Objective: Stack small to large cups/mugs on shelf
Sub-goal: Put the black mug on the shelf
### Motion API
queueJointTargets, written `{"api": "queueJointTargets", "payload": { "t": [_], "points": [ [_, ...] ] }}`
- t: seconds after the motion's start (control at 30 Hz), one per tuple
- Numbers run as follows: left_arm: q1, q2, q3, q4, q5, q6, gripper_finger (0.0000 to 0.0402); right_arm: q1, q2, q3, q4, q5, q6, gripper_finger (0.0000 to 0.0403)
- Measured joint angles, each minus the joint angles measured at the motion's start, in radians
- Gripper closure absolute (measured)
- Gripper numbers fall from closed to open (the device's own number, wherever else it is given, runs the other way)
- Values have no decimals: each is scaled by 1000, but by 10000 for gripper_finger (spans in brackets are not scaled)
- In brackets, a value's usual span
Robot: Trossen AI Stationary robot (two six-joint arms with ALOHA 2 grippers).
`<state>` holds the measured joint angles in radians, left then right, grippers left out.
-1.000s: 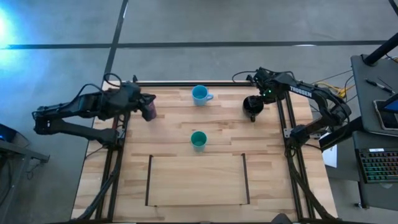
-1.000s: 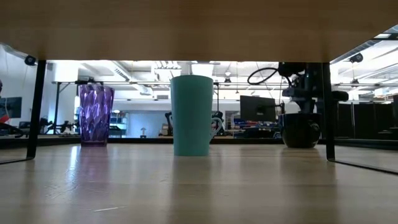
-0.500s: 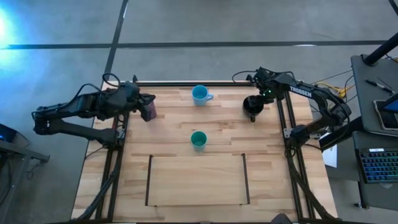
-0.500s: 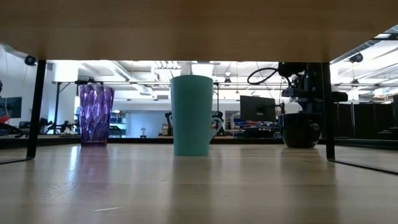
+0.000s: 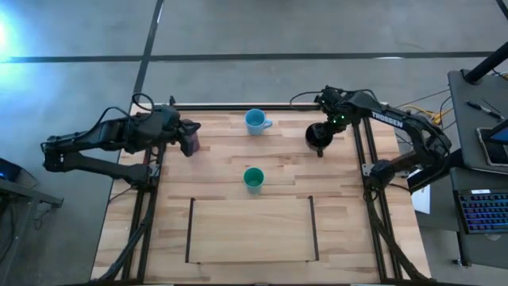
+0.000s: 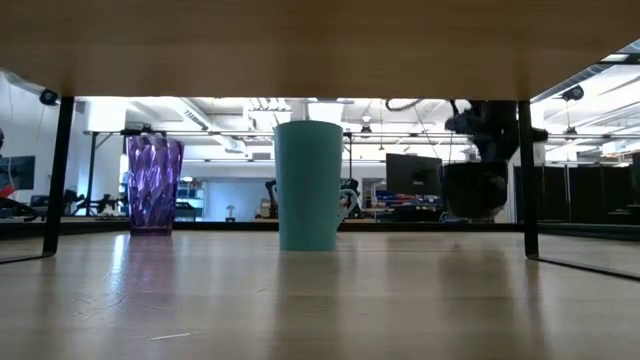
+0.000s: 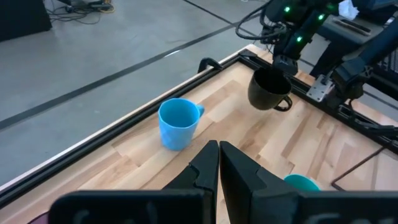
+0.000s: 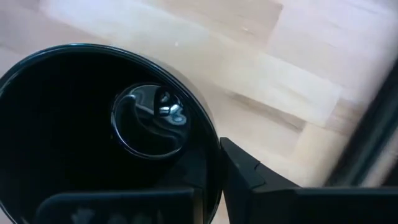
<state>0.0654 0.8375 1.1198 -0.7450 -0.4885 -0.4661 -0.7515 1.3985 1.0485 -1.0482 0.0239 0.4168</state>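
A black mug (image 5: 317, 137) hangs just above the table at the far right, with my right gripper (image 5: 329, 125) shut on it. A light-blue mug (image 5: 255, 121) stands at the far middle. A green cup (image 5: 253, 179) stands in the table's middle, just beyond the shelf (image 5: 190, 230), a raised wooden board on black metal legs. The purple tumbler (image 5: 191, 141) stands at the far left. My left gripper (image 7: 217, 155) is shut with nothing between its fingers, high above and beside the tumbler, pointing toward the light-blue mug (image 7: 177, 123). My right gripper holds the black mug by its rim (image 8: 214, 163), on the mug's far right side, with one finger inside the mug and one finger (image 8: 249, 177) outside. The fingers come from above, pointing down. The mug (image 6: 472, 190) hangs below them, clear of the table.
A black metal frame (image 5: 367, 151) runs along the table's left, right and far edges; one post (image 6: 524, 170) stands beside the lifted mug. Bare wood lies between the black mug and the green cup (image 6: 308, 185), and the shelf's top is bare.
My right gripper has taken hold of the black mug and lifted it clear of the table, carrying it a little toward the table's left. The other cups and my left arm have kept still.
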Motion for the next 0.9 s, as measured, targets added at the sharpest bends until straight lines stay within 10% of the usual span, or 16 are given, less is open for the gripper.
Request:
{"api": "queueJointTargets", "payload": {
  "t": [0.47,0.9],
  "points": [
    [0,16,-19,1,0,0,402,409,-29,513,-402,35,335,389],
    [0,65,-25,8,69,0,402,951,91,729,-402,68,846,389]
  ]
}}
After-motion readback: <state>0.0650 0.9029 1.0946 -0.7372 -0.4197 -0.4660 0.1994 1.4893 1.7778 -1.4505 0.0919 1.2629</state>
